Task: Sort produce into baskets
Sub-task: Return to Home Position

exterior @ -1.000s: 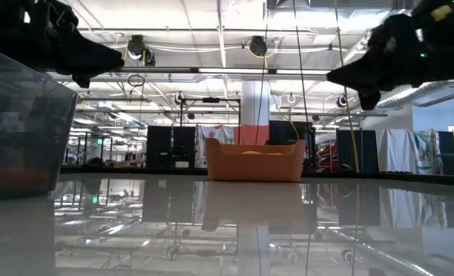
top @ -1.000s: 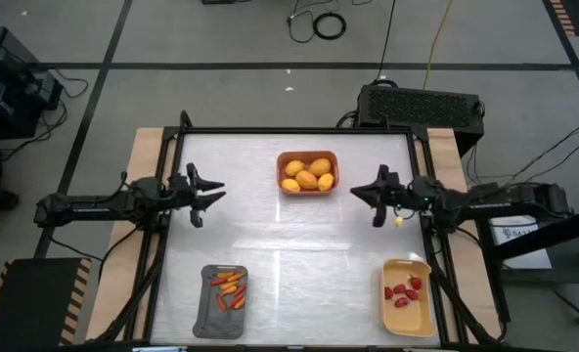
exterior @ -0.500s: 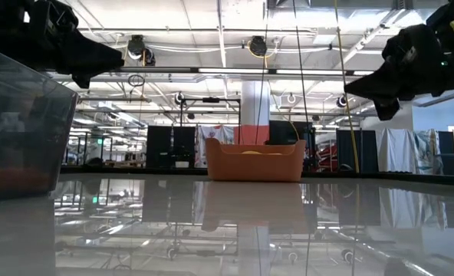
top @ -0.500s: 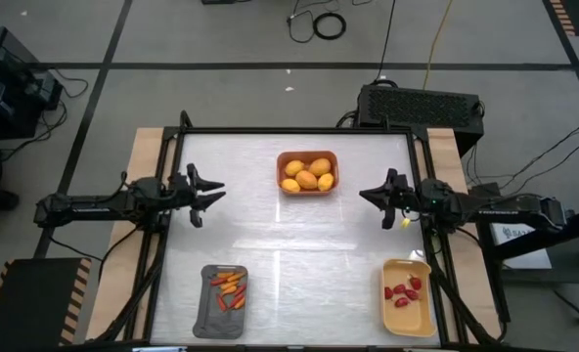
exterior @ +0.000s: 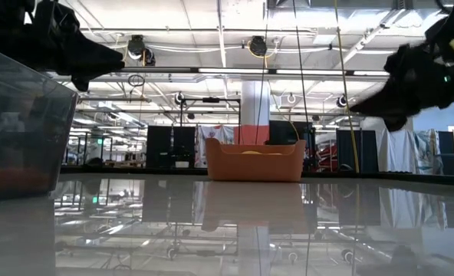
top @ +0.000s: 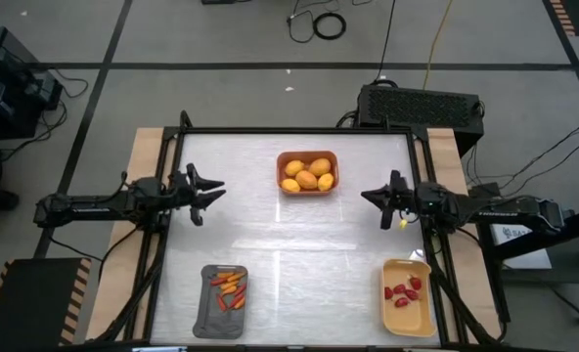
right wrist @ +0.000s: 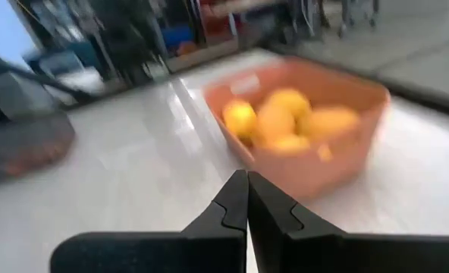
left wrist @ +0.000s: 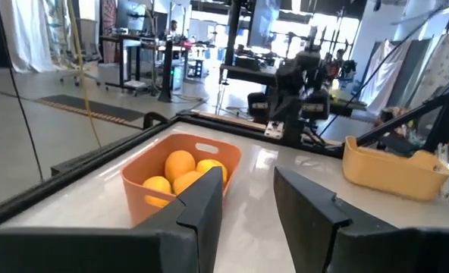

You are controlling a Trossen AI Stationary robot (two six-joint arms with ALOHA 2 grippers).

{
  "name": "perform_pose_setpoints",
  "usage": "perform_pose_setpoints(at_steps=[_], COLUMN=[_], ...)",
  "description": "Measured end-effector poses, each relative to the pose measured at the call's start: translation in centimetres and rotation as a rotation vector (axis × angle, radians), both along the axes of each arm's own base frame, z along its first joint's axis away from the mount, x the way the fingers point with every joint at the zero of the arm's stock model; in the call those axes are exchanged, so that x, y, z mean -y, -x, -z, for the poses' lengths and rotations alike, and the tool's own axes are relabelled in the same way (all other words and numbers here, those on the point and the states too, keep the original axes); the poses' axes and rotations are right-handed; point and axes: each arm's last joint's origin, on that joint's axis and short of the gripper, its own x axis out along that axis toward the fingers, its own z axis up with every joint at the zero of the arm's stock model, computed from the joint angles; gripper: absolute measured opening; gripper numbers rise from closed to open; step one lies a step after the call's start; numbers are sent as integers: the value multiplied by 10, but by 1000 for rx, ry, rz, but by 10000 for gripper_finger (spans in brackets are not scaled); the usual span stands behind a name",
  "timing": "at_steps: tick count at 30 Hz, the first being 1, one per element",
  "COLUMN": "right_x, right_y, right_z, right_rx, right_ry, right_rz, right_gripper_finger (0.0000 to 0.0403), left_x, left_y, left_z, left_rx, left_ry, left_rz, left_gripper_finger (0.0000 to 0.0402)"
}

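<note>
Produce (top: 314, 168) lies sorted on the glossy white tabletop (top: 289, 240). In the high view we see yellow-orange rounded fruits (top: 299, 181) in the shallow orange-brown rectangular basket (top: 279, 172) at the top middle. Thin orange-red sticks (top: 230, 289) lie in the dark grey rectangular tray (top: 224, 323) at the bottom left, and small red lumps (top: 403, 292) in the pale yellow rectangular tray (top: 407, 321) at the bottom right. We find the left gripper (top: 207, 193) above the tabletop's left side, its jaws parted moderately and holding nothing. The right gripper (top: 376, 197) hangs near the right edge, between the basket and the yellow tray, jaws pressed together and empty.
</note>
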Motion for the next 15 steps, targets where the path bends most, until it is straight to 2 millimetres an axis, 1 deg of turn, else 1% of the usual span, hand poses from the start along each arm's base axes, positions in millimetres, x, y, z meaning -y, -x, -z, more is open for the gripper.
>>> perform_pose_setpoints(at_steps=[3, 8, 10, 12, 13, 15], right_x=[1, 0, 0, 0, 0, 0], right_y=[1, 1, 1, 1, 1, 1], right_z=[6, 5, 5, 5, 6, 5], right_rx=[-62, -69, -76, -85, -91, -99], right_ry=[-12, 13, 37, 69, 87, 127], right_rz=[28, -5, -18, -25, -29, -32], right_gripper_finger=[0, 0, 0, 0, 0, 0], left_x=[0, 0, -1, -1, -2, -2], left_y=[0, 0, -1, -1, -1, -1], left_z=[0, 1, 10, 24, 28, 28], left_rx=[2, 3, 6, -7, -22, -28], left_ry=[20, 21, 37, 50, 64, 77], left_rz=[-1, -12, -28, -44, -49, -52], left_gripper_finger=[127, 127, 127, 127, 127, 127])
